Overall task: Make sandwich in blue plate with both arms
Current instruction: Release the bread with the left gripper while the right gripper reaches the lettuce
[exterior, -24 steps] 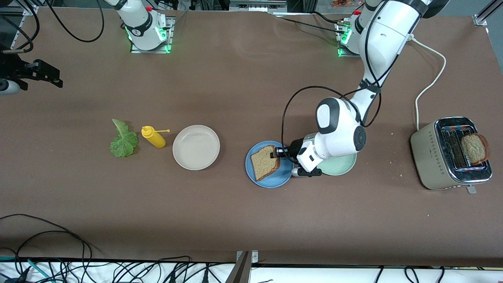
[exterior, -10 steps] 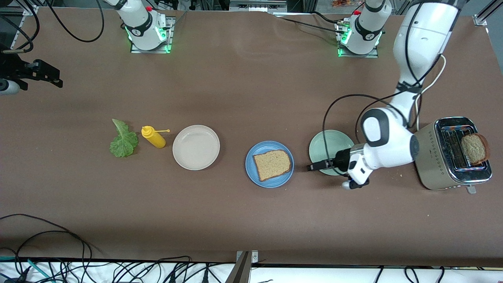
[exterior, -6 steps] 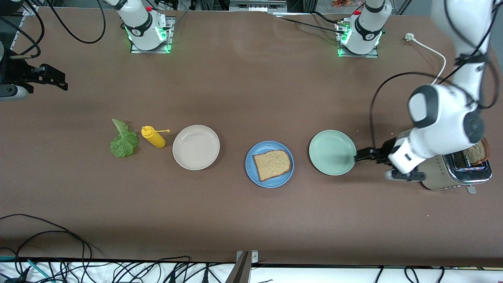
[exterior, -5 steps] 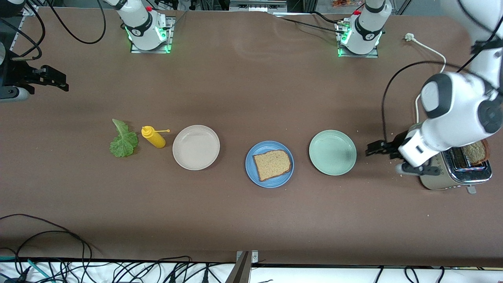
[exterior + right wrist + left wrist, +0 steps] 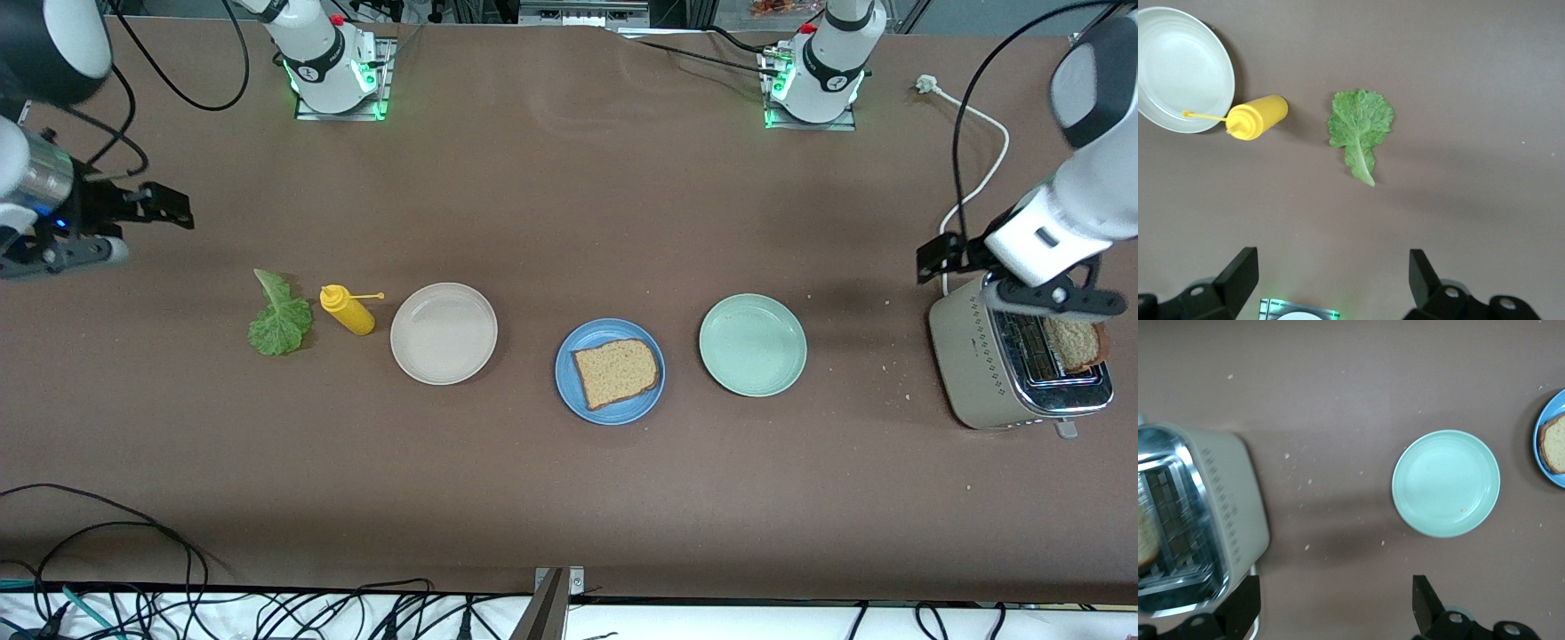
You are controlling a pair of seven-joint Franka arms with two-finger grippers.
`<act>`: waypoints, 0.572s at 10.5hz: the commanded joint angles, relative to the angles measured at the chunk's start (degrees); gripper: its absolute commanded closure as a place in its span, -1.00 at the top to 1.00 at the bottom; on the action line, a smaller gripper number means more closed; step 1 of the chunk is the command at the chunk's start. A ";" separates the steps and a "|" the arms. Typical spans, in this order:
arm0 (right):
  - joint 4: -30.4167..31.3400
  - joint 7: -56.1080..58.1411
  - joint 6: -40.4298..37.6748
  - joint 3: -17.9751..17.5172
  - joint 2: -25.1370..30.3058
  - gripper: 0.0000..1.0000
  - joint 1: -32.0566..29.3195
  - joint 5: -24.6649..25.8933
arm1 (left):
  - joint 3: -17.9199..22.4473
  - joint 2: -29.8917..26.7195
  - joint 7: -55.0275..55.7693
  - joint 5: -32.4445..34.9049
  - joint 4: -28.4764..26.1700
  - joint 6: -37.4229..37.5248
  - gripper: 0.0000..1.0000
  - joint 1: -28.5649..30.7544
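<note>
Brown table (image 5: 551,222), crumbs near toaster (image 5: 1013,356). Landmark: blue plate (image 5: 569,391), holding one bread slice (image 5: 616,372). Toward right arm's end: beige plate (image 5: 444,333), mustard bottle (image 5: 348,310), lettuce leaf (image 5: 281,317). Toward left arm's end: green plate (image 5: 752,345), then toaster with second slice (image 5: 1074,342). Left gripper (image 5: 942,255) over toaster's edge, jaws wide, empty. Right gripper (image 5: 164,206) in the air at right arm's end, wide, empty.
</note>
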State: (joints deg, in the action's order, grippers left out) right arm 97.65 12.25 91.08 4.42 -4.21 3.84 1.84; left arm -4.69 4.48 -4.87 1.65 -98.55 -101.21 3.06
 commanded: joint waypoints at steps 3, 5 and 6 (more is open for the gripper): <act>6.83 3.21 13.99 0.32 -8.69 1.00 -0.32 0.01 | -4.27 -3.43 8.37 2.22 5.28 10.68 1.00 4.06; 12.89 4.88 23.57 0.59 -11.16 1.00 -0.85 1.15 | -4.10 -3.16 9.44 2.22 8.10 13.84 1.00 3.79; 15.97 4.88 27.96 0.76 -12.12 1.00 -1.46 1.24 | -3.92 -3.34 9.35 2.31 8.28 14.02 1.00 3.88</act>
State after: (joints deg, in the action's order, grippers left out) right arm 106.77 15.45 110.57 4.87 -15.49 3.53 2.23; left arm -8.22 0.46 3.26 1.86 -93.21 -89.96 6.71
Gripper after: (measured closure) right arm 0.000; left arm 0.000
